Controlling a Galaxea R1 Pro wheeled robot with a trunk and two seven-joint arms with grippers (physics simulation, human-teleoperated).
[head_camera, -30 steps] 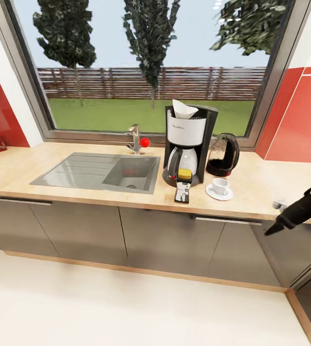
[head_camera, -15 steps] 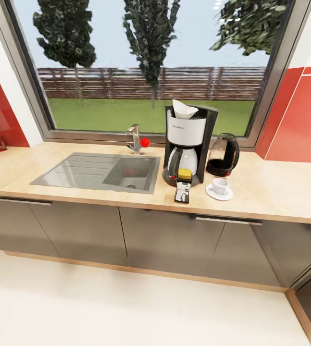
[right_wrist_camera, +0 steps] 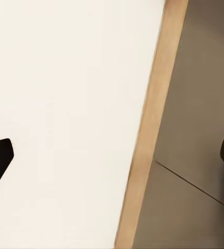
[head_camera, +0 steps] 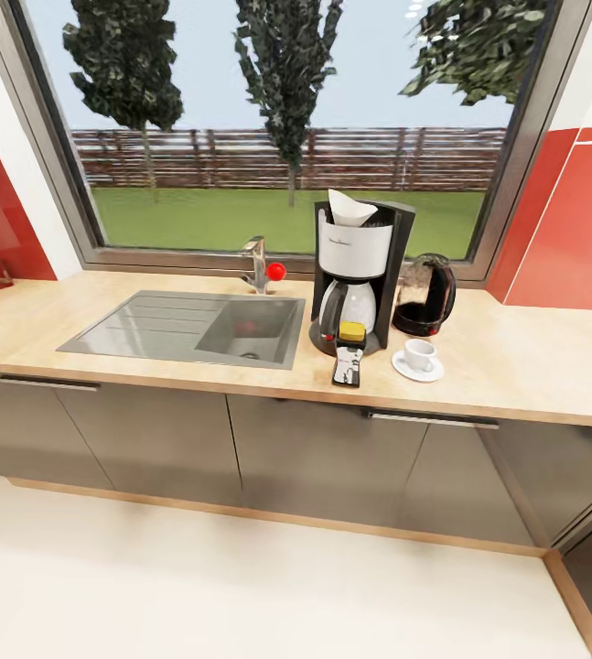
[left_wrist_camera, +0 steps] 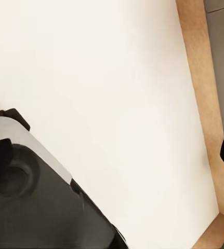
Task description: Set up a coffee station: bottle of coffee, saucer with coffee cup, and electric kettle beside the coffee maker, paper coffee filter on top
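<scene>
Coffee maker [head_camera: 358,275] upright on the countertop [head_camera: 533,361], just right of the sink [head_camera: 186,328], back toward the window [head_camera: 286,128]. White paper coffee filter [head_camera: 349,209] sits in its top, point sticking up. Glass carafe is in the base.

Bottle of coffee [head_camera: 349,355], yellow cap, stands upright on the counter directly in front of the maker's base, cap on top, the bottle touching or nearly touching the base; can't tell which.

Saucer [head_camera: 417,368] on the counter just right of the bottle, near the maker's front right corner. Coffee cup [head_camera: 419,353] upright on the saucer.

Electric kettle [head_camera: 425,295], dark with a red base ring, stands just beside the maker on its right, behind the saucer.

Faucet [head_camera: 257,264] with red knob at the back of the sink. Grey cabinet fronts [head_camera: 314,458] below the counter, pale floor [head_camera: 241,586] in front, red wall panels on both sides of the window.

Left gripper [left_wrist_camera: 112,161]: left wrist view looks down at the floor and a wood plinth strip; dark fingertips at opposite frame edges, jaws wide apart, nothing between them. Robot's dark base [left_wrist_camera: 44,202] in the corner.

Right gripper [right_wrist_camera: 112,158]: same story in the right wrist view, over floor, plinth and grey cabinet front; fingertips at opposite edges, jaws spread, empty.
</scene>
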